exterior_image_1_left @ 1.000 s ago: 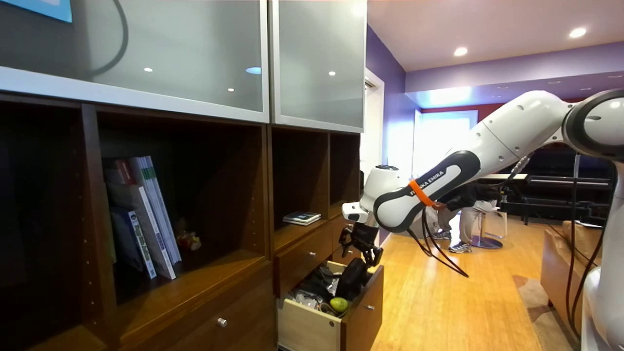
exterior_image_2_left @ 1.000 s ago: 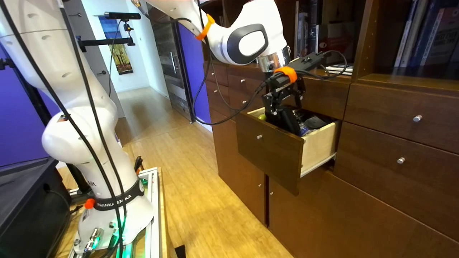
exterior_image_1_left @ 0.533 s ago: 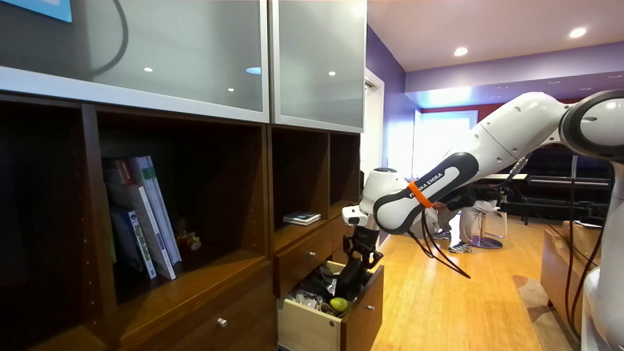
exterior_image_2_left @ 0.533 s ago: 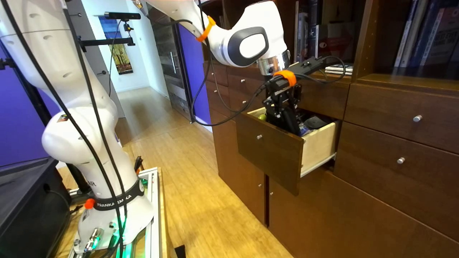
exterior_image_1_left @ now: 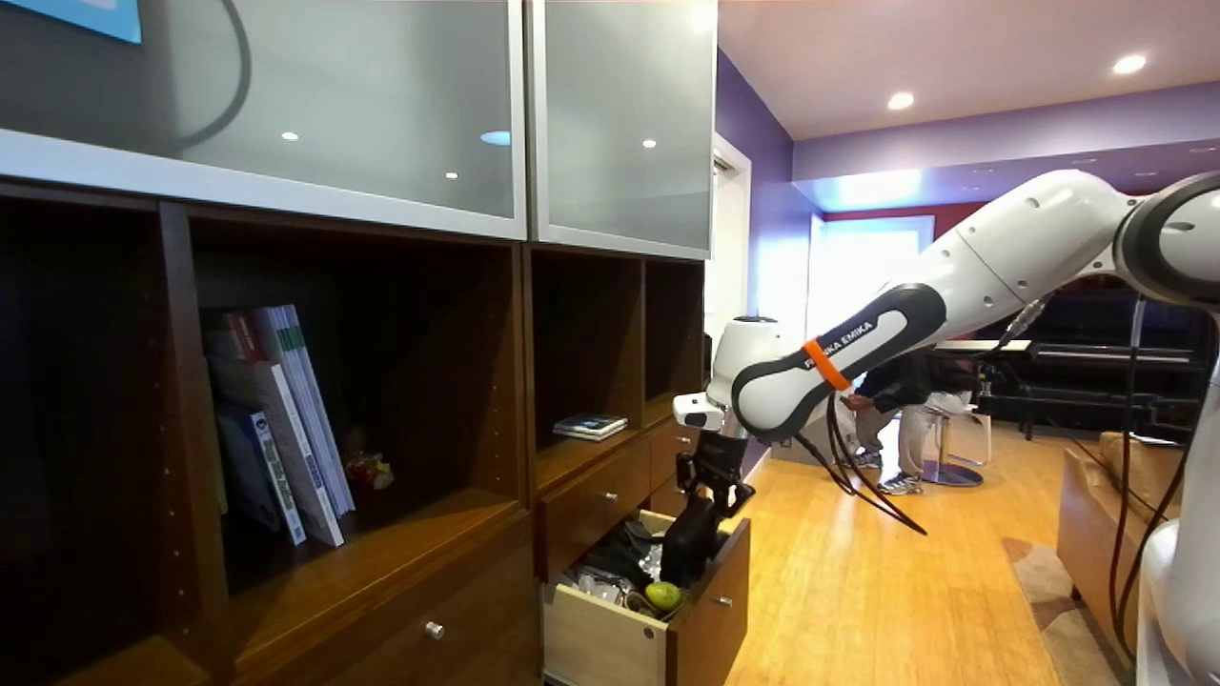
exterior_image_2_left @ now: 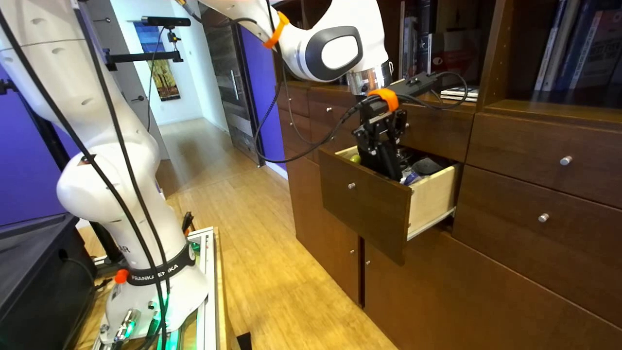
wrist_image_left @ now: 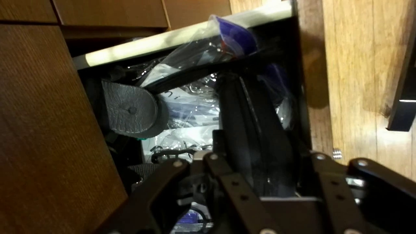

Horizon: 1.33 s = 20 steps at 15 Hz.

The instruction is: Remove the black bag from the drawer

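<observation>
A black two-fingered robot gripper (wrist_image_left: 259,148), its fingers drawn partway together, holds a small soft black bag (exterior_image_1_left: 688,551) that leans along the front edge of a pulled-out dark brown wooden drawer (exterior_image_1_left: 602,636) with pale inner sides, the bag's lower part inside. Black meets black where finger touches fabric, and the line is hard to make out. In an exterior view, the drawer's front panel (exterior_image_2_left: 364,209) hides the bag's lower end; in the wrist view, the bottom edge crops the gripper. Crinkled clear plastic packets (wrist_image_left: 191,112), contents mostly indistinct, separate the bag from a dark grey, round-ended leathery item (wrist_image_left: 130,109) toward the drawer's rear edge. A rounded yellow-green item (exterior_image_1_left: 663,596) sits near a front corner. Beyond, a seated person in pale trousers (exterior_image_1_left: 917,443) is partly hidden by the white robot arm (exterior_image_1_left: 1010,238).
</observation>
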### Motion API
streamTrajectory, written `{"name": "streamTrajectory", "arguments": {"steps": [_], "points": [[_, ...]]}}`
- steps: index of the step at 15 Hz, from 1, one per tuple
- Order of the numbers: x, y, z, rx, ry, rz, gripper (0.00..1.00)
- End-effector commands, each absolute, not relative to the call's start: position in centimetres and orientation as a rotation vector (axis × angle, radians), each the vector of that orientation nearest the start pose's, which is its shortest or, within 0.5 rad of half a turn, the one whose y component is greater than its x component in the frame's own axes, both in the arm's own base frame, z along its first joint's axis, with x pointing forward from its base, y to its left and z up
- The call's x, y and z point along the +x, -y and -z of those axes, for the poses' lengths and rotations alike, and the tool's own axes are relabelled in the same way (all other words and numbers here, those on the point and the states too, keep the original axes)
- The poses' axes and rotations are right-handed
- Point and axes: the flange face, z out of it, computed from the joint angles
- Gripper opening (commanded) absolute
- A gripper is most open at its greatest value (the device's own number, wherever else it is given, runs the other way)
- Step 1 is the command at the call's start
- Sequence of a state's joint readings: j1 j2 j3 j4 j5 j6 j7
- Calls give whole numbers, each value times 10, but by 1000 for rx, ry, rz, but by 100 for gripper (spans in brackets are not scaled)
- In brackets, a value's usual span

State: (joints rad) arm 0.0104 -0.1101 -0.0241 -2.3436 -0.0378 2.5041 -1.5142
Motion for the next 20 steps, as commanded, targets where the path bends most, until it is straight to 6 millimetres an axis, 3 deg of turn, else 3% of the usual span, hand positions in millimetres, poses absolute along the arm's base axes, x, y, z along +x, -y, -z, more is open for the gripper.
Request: {"name": "streamTrajectory", "arguments": {"steps": [1,3,6,13,16,20], "points": [[503,11,-453,-2425,2145,369,22],[504,15,-475,-2476,2071,445,22],[503,5,-515,-2591,1956,619,22],[488,-50,-600,-2732,1806,1145,22],[494,-73,-613,-2785,1770,1342,22],[514,-104,-599,-2856,1793,1418,22]]}}
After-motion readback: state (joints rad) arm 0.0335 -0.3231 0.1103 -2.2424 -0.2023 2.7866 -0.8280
